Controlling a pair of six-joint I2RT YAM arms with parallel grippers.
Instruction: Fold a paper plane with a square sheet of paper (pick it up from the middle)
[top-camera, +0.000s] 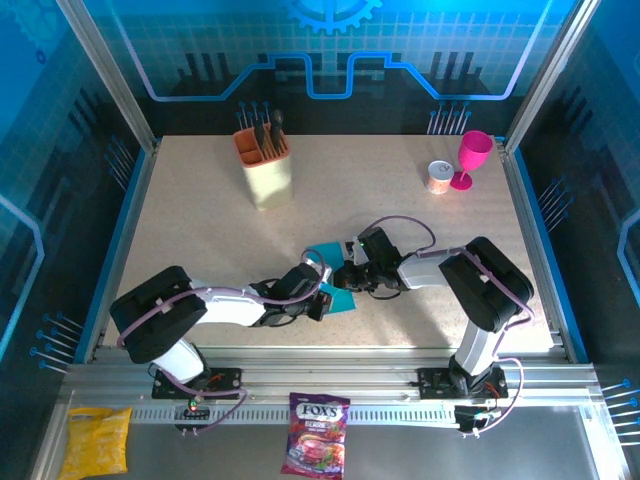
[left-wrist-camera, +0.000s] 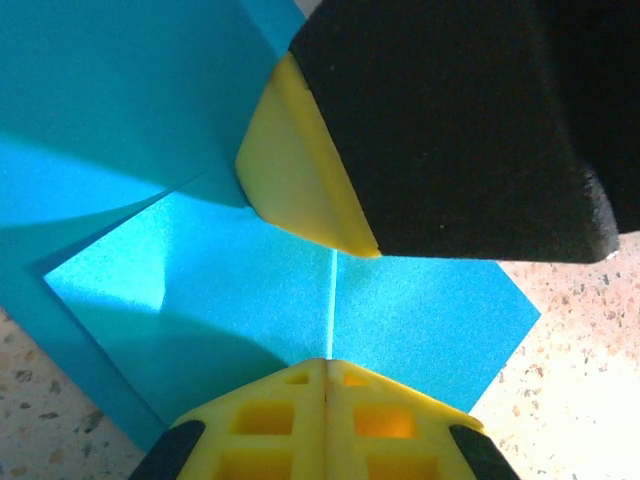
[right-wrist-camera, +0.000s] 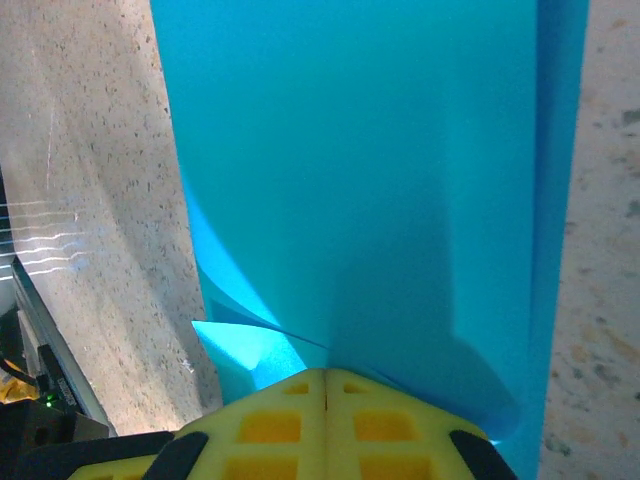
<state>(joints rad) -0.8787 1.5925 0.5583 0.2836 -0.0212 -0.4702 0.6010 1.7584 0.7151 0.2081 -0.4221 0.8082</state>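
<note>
Utensils (top-camera: 265, 135) stood in the beige holder (top-camera: 270, 185). Your left gripper (left-wrist-camera: 328, 362) and right gripper (right-wrist-camera: 326, 372) pinched the paper (right-wrist-camera: 380, 150).

The speckled beige table (top-camera: 400, 220) carries three items along its far edge. A beige utensil holder (top-camera: 268, 180) stands upright at far left, with an orange insert (top-camera: 250, 150) at its top and dark utensils (top-camera: 266, 130) standing in it. At far right, a pink goblet (top-camera: 473, 158) stands upright just beside a small round tin (top-camera: 439, 177). In front of the aluminium rail (top-camera: 330, 385), a Fox's candy bag (top-camera: 316, 434) lies centrally and a yellow snack bag (top-camera: 96, 440) lies at left.
</note>
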